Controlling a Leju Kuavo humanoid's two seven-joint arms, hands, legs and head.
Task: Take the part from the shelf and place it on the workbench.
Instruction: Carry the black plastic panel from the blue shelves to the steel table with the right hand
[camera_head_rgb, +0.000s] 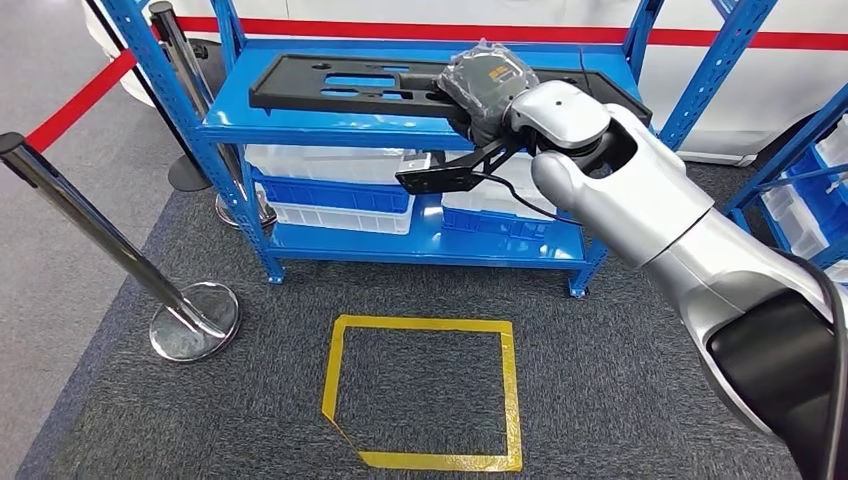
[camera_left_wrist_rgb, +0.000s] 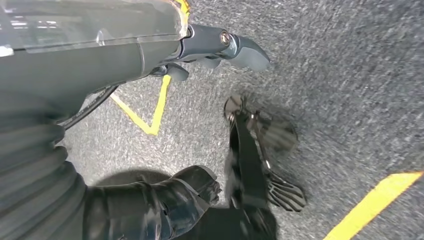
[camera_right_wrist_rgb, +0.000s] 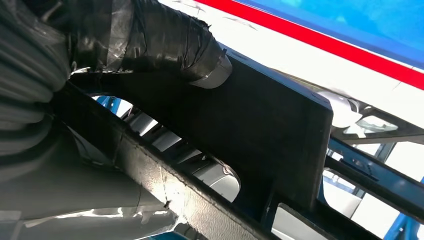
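Note:
A long flat black part with cut-outs is held in the air above the blue shelf. My right hand reaches over the shelf's front edge and holds the part near its middle. In the right wrist view the taped thumb presses on one face of the black part and the fingers lie against its other side, so the hand grips it. My left hand hangs over the grey carpet with its fingers apart and holds nothing.
White bins fill the shelf's lower level. Two chrome stanchion posts with a red rope stand at the left. A yellow tape square marks the carpet in front of the shelf. Another blue rack stands at the right.

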